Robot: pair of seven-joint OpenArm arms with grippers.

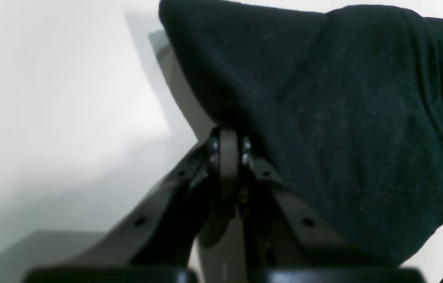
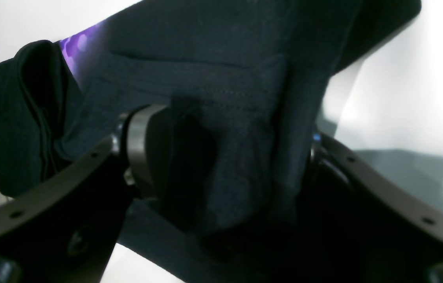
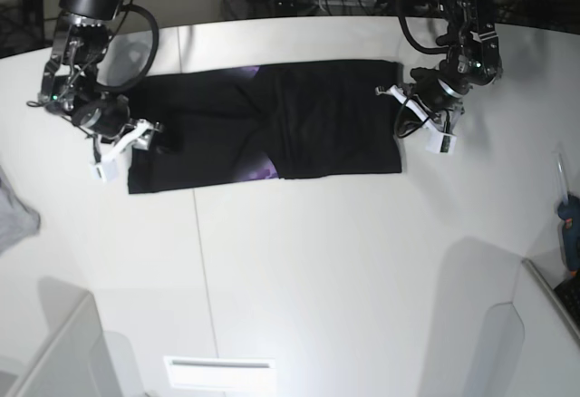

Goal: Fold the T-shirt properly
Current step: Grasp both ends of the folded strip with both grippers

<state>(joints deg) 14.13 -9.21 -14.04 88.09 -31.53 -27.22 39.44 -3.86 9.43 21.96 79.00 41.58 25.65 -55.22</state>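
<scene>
T-shirt [image 3: 299, 121] lies flat on the white bench [image 3: 299, 261], spread as a long dark band running side to side, w/ a bit of purple print showing near the middle and top edge. Judging by that shape, the sides look already folded in lengthwise; the crosswise fold, end over end, is prob what's left. So roughly halfway, maybe a bit more, but not a finished compact stack yet.

Left fingers [image 1: 227, 157], on the base view's right: pressed together, pinching the T-shirt's edge. In the left wrist view the black fabric rises right from the tips and drapes off to the right, so that end is gripped and lifted a little off the bench.

Right fingers [image 2: 221, 141], on the base view's left: spread wide, w/ a bunched fold of T-shirt sitting between them. Cloth fills most of the gap and touches at least one pad in the right wrist view; can't tell if it's truly gripped or just straddled. Purple print peeks out just beyond, upper left.

Both arms sit at opposite short ends of the T-shirt.
</scene>
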